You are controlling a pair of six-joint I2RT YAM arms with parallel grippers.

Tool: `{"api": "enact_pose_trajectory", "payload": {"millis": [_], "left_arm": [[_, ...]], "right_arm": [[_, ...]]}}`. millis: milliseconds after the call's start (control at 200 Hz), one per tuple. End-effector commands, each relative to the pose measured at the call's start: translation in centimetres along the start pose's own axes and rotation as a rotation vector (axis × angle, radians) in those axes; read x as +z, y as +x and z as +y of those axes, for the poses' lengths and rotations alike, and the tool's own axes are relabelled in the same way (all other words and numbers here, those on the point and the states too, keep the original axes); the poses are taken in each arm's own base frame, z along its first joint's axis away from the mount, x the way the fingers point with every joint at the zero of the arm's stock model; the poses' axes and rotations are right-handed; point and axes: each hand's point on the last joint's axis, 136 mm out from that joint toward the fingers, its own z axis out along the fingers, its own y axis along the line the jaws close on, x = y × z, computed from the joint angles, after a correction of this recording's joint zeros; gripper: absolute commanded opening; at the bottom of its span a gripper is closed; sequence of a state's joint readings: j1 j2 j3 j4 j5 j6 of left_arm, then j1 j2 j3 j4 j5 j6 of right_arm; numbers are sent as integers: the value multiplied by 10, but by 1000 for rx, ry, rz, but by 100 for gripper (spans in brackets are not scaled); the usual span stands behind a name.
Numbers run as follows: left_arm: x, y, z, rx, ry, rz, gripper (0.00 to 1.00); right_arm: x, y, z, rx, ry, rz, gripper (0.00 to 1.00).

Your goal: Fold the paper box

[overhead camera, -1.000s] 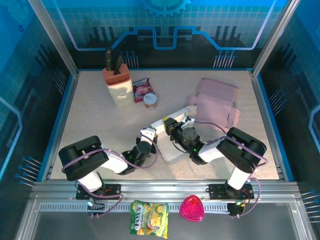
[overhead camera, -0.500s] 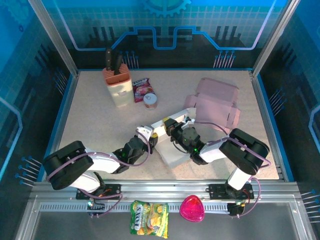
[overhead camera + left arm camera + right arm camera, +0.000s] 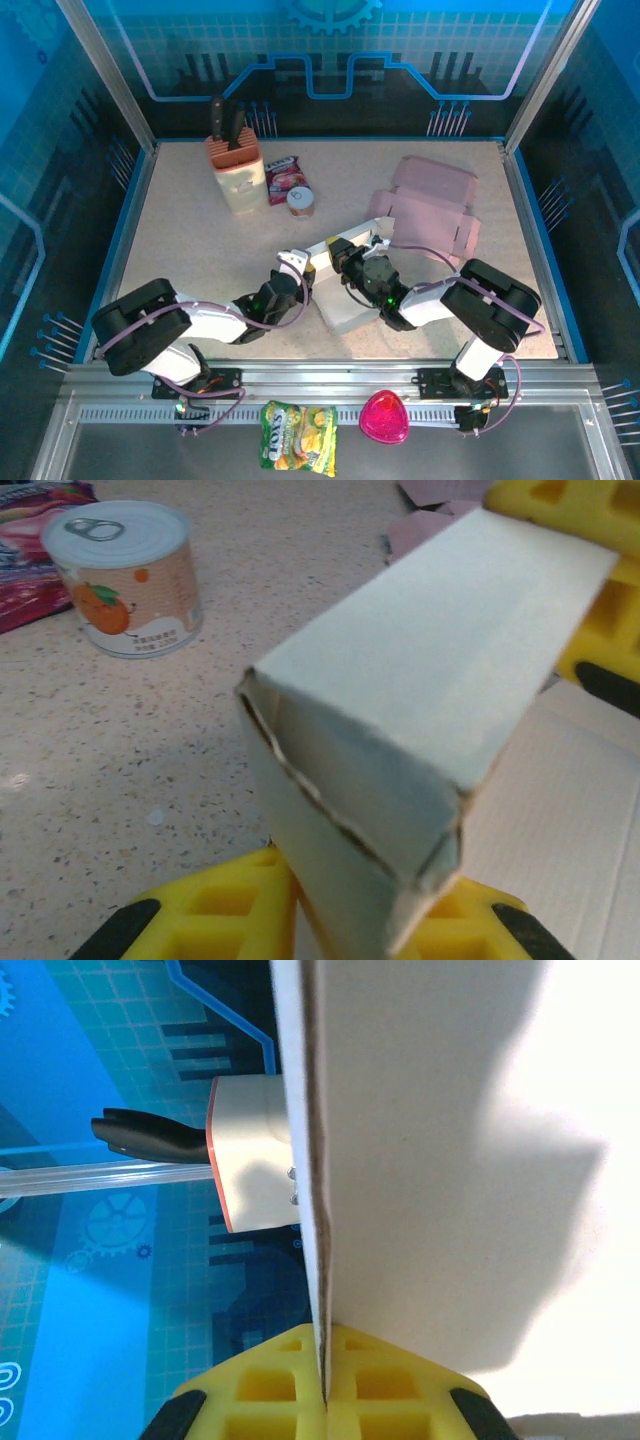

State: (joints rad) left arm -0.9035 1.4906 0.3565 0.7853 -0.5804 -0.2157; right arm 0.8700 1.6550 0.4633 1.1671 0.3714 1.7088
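Centrally, box [image 3: 343, 310]; speckled tabletop [image 3: 200, 230] (blue walls [image 3: 60, 150]).

Matt cardbd box [image 3: 430, 670], glossy tin [image 3: 125, 575]

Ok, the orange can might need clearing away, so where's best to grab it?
Probably grip the can across its round side wall, coming from above: it stands upright, lid up, and the snack packet crowds its far-left side.

A: We see a white box [image 3: 430, 690], a beige table [image 3: 130, 770] with dark speckles, and yellow fingers [image 3: 220, 920].
B: Agreed. We make the can [image 3: 125, 575] pale peach with an orange-fruit print and a silver lid; the blurred packet [image 3: 25, 580] looks magenta, perhaps with red.
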Motion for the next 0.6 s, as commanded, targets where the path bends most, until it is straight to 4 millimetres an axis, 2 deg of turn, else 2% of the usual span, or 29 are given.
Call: {"api": "enact_pose_trajectory", "payload": {"millis": [0,230,375,595], "left_arm": [[4,-45,-7,-109,-65,-149,20],[13,-49,-15,-106,-126,-177,18],[16,-49,-13,-127,-162,-187,12],[22,-49,-15,-144,-193,-180,11]], "right_arm": [[-8,25,-20,-28,62,61,0],[-7,26,-21,3,52,42,0],[-8,26,-24,7,66,39,0],[-8,26,-27,16,79,35,0]]}}
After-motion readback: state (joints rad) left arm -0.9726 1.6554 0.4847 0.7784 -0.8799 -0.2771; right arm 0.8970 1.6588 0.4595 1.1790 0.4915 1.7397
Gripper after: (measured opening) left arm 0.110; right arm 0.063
